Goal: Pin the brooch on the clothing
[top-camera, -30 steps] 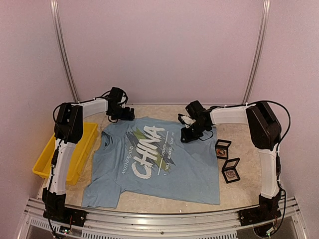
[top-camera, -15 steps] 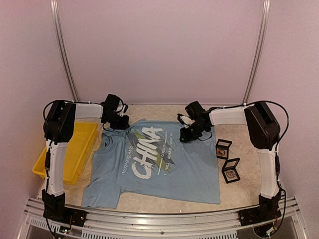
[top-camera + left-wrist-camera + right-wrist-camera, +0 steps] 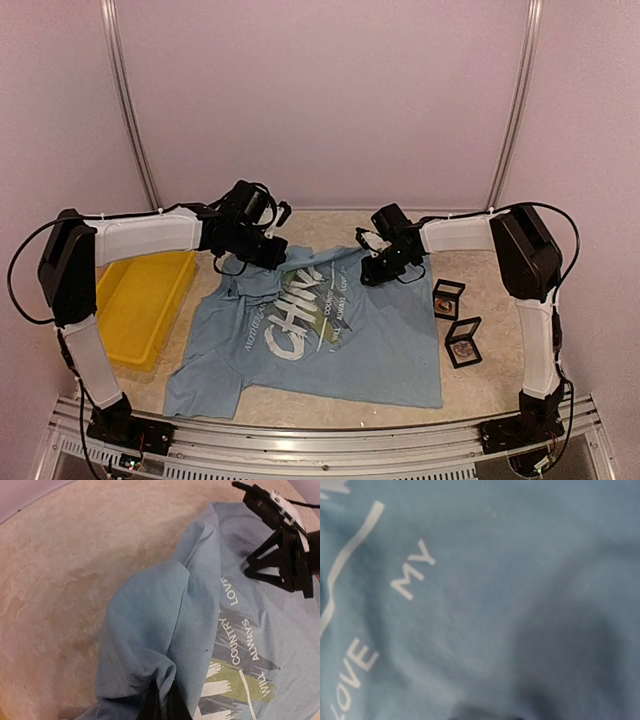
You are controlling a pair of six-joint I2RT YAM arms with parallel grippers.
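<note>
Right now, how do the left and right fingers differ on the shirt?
The left fingers are shut on a bunched fold of the shirt; the right fingers show no clear grip. Cloth is rumpled at the left fingers, smoother at the right fingers. Both are near its far edge.

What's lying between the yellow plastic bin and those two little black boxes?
The light blue T-shirt with white CHINA lettering, as the top view shows.

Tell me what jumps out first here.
A light blue T-shirt with white CHINA lettering covers the middle of the table, its far left part bunched up in the shut fingers of the left gripper. The right gripper hangs over its far right; a yellow bin sits left, two small black boxes right.
</note>
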